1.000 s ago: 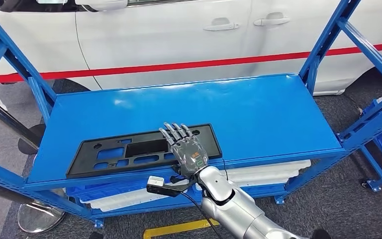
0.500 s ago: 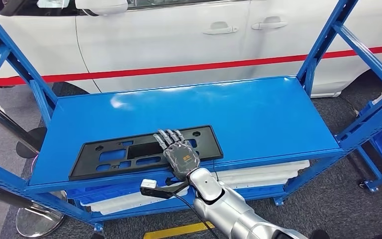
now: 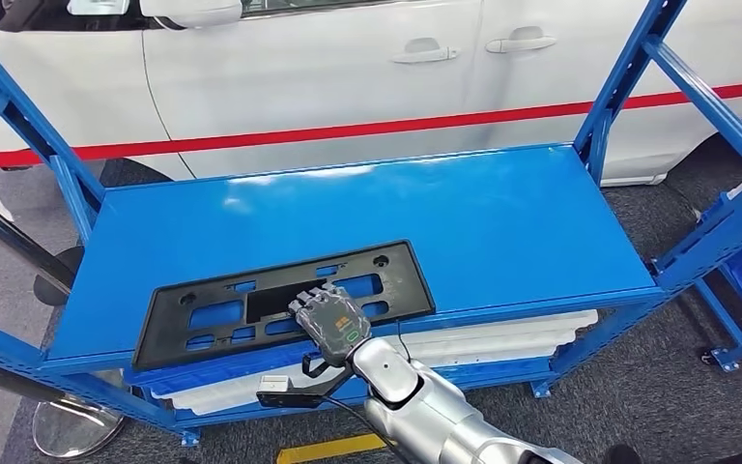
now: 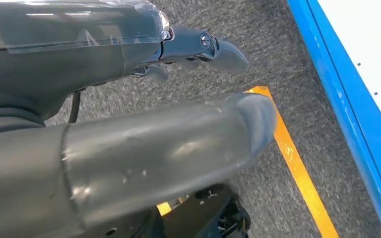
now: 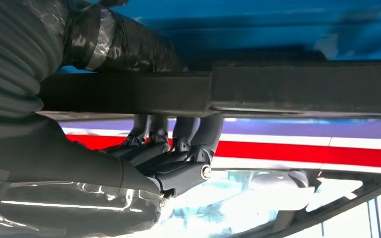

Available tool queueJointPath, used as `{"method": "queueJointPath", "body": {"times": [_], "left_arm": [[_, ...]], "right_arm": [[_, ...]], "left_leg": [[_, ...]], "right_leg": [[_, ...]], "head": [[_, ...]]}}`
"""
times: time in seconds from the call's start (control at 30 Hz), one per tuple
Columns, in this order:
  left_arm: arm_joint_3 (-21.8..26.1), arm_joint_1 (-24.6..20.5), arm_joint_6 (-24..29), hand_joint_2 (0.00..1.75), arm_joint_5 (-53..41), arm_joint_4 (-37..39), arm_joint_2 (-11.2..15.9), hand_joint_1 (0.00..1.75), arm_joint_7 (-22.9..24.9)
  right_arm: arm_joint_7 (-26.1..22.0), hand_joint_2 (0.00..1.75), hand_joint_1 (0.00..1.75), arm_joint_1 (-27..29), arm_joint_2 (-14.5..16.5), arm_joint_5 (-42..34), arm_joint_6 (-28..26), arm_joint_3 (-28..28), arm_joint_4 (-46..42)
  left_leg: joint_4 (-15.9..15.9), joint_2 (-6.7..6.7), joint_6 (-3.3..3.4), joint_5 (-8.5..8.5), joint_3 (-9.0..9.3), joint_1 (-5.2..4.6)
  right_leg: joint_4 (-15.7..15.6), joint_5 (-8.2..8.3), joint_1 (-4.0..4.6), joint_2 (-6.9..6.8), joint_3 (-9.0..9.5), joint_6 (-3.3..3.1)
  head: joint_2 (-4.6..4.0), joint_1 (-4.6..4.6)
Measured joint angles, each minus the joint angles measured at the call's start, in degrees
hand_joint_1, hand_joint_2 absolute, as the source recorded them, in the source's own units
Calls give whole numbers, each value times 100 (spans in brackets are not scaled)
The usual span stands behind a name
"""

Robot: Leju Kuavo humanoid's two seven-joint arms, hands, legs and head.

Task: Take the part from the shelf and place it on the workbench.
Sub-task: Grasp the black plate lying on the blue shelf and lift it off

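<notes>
Right hand [image 3: 328,319]: grey, many-fingered, on a silver arm, fingers curled over the middle of the flat black plastic panel with rectangular cut-outs [image 3: 251,302]; in the right wrist view the fingers [image 5: 198,136] wrap one face of the panel's bar [image 5: 278,89] and the thumb the other, gripping it. Panel: tilted in the hand's grip at the glossy blue metal shelf [image 3: 502,222], its near edge out over the shelf's front edge. Beyond the shelf: white car with red stripe [image 3: 348,68]. Left hand [image 4: 144,99]: fingers extended, holding nothing, above grey carpet.
</notes>
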Motion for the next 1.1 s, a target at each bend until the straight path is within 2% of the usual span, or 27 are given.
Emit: {"method": "queueJointPath", "body": {"times": [0.07,0.13,0.17,0.2,0.23,0.3,0.33,0.37,0.47,0.53,0.57,0.63,0.67,0.7,0.73,0.77,0.8,0.87,0.9,1.0,1.1], "left_arm": [[-2,1,4,0,27,0,0,0,17],[-5,14,7,0,59,0,-2,0,38],[-8,26,9,0,74,0,-1,0,49],[-10,39,11,0,87,0,1,0,58],[-15,48,14,0,98,0,3,0,65],[-26,53,21,0,127,0,8,0,69],[-32,49,26,0,148,1,9,0,70],[-38,48,36,0,173,1,8,0,71],[-57,74,67,0,253,2,5,0,74],[-73,95,84,0,295,2,-3,0,71],[-79,103,93,0,317,2,-8,0,68],[-83,129,120,0,354,2,-14,0,43],[-81,149,136,0,376,2,-19,0,14],[-80,175,154,0,390,2,-25,0,-21],[-79,202,172,0,399,3,-34,0,-56],[-77,227,189,0,404,4,-44,0,-91],[-76,246,202,0,401,6,-57,0,-119],[-74,260,225,0,394,16,-90,0,-170],[-72,264,238,0,387,26,-105,0,-195],[-63,275,270,0,369,50,-127,0,-237],[-61,276,276,0,367,53,-130,0,-239]], "right_arm": [[23,175,163,-16,11,-5,19,29,0],[55,175,163,-17,8,-19,51,59,0],[71,175,162,-16,4,-37,68,67,-1],[82,175,163,-17,-1,-62,79,70,-3],[87,175,165,-18,-6,-93,87,71,-8],[78,175,171,-20,-20,-203,102,69,-43],[50,175,173,-18,-33,-314,117,61,-86],[4,175,174,-12,-51,-478,140,43,-157],[-207,175,175,52,-132,-1153,217,-51,-535],[-318,175,175,163,-223,-1629,300,-126,-1018],[-372,175,175,235,-276,-1867,343,-165,-1321],[-571,175,175,410,-384,-2462,361,-243,-1985],[-732,175,175,517,-453,-2887,335,-289,-2375],[-887,175,175,634,-532,-3376,310,-346,-2825],[-1008,175,175,741,-610,-3837,296,-411,-3290],[-1099,175,175,834,-686,-4256,284,-488,-3758],[-1158,175,175,901,-744,-4544,274,-568,-4165],[-1300,175,175,1008,-855,-4906,245,-748,-4881],[-1377,175,175,1064,-915,-5045,234,-845,-5211],[-1506,175,175,1187,-1053,-5321,217,-1075,-5894],[-1521,175,175,1208,-1081,-5357,213,-1121,-6019]], "left_leg": [[406,0,-43,-270,-173,17],[1171,1,-73,-647,-514,23],[1477,2,-82,-750,-653,25],[1593,2,-84,-741,-702,25],[1465,2,-77,-615,-632,25],[694,5,-47,-230,-240,25],[318,5,-25,-104,-49,17],[81,5,-3,-50,69,7],[-35,5,79,-48,124,-10],[-70,26,153,-14,134,16],[-88,39,189,5,132,29],[-88,56,231,14,106,20],[-83,57,240,16,91,13],[-75,52,243,16,77,8],[-65,45,243,15,67,3],[-55,38,241,12,62,-2],[-46,31,237,7,60,-8],[-22,14,211,-4,40,-39],[-14,6,188,-6,27,-48],[-25,-1,115,3,14,-47],[-31,0,98,5,18,-49]], "right_leg": [[-43,30,-17,-17,13,-70],[-45,35,-3,-27,1,-92],[-43,35,6,-30,-2,-93],[-41,35,11,-31,0,-93],[-39,33,14,-30,8,-91],[-30,25,15,-29,28,-75],[-20,18,25,-24,30,-54],[-12,16,35,-19,26,-27],[-22,32,51,1,24,73],[103,-77,48,6,-18,136],[313,-224,45,5,-111,160],[1016,-621,29,2,-439,188],[1354,-758,24,1,-602,195],[1533,-787,23,1,-689,197],[1480,-692,23,0,-664,190],[1243,-517,24,0,-548,173],[852,-303,29,-1,-356,144],[202,-65,53,-10,-56,90],[45,-32,68,-13,7,71],[2,-34,86,-11,0,42],[-9,-27,81,-11,1,27]], "head": [[0,-1],[0,-1],[0,-1],[0,-1],[0,-1],[0,-1],[0,0],[0,0],[0,0],[0,1],[0,2],[0,2],[0,2],[0,2],[0,2],[0,2],[0,2],[0,1],[0,1],[0,2],[0,2]]}}
